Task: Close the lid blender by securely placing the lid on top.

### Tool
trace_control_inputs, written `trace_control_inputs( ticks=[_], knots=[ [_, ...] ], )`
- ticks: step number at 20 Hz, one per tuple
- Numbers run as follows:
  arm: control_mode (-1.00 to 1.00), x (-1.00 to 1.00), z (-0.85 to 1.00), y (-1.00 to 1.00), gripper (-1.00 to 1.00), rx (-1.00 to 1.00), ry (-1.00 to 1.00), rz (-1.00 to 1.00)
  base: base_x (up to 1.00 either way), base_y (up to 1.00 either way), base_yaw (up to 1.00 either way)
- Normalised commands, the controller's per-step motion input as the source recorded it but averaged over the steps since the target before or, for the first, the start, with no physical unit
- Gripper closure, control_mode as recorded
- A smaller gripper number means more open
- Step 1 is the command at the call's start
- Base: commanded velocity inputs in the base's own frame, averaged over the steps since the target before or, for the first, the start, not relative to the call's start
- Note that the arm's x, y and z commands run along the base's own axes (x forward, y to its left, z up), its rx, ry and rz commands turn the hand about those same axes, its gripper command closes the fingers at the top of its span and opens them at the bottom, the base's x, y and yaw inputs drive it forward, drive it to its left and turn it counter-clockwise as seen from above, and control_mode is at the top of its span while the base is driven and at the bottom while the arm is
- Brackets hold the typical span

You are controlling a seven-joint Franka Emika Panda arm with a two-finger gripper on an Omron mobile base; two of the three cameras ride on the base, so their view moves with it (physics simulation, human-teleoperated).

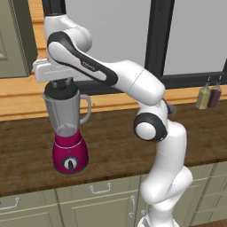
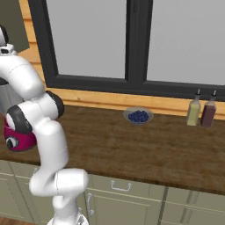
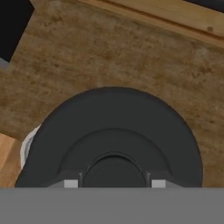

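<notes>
Tool (image 1: 60, 84) hangs straight down over the blender (image 1: 67, 128), its fingers clamped on the lid (image 1: 60, 91), which sits at the jar's rim; whether the lid is fully seated cannot be told. From the hand view the lid (image 3: 113, 135) is a broad black disc with a raised centre, and a sliver of the pale jar rim peeks out at its left edge.

One blender stands on the table (image 1: 115, 146), toward the left, with its magenta base and black dial facing forward and its handle pointing right. The arm's elbow and forearm reach across from the right, above the bare wood beside the jar.

Further right, well apart from the blender, one small bowl (image 2: 138, 116) of dark blue berries rests near the back of the table. Two bottles (image 2: 201, 112), one yellowish and one dark red, stand side by side against the back ledge at the far right. Between the blender and the bowl the table lies open. A window (image 2: 132, 39) with a dark frame runs behind the ledge. Cabinet doors (image 1: 95, 204) with handles line the front below the table's edge.
</notes>
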Motion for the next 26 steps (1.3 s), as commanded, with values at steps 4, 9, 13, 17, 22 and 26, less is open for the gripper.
trace_control_inputs(
  ticks=[4, 9, 13, 17, 22, 26],
  knots=[
    [-1.0, -0.06, 0.04, 0.01, 1.0, 0.0, 0.14, 0.0, 0.0, 0.0, 0.0],
    [-1.0, -0.4, -0.09, 0.0, 1.0, -0.01, 0.04, 0.0, 0.0, 0.0, 0.0],
    [-1.0, -0.41, -0.15, 0.0, 1.0, -0.03, 0.0, 0.0, 0.0, 0.0, 0.0],
    [-1.0, 0.03, -0.11, 0.0, 1.0, -0.01, -0.05, 0.0, 0.0, 0.0, 0.0],
    [-1.0, 0.4, 0.0, 0.0, 1.0, 0.0, -0.15, 0.0, 0.0, 0.0, 0.0],
    [-1.0, 0.23, 0.0, 0.0, 1.0, 0.0, -0.15, 0.0, 0.0, 0.0, 0.0]
  ],
)
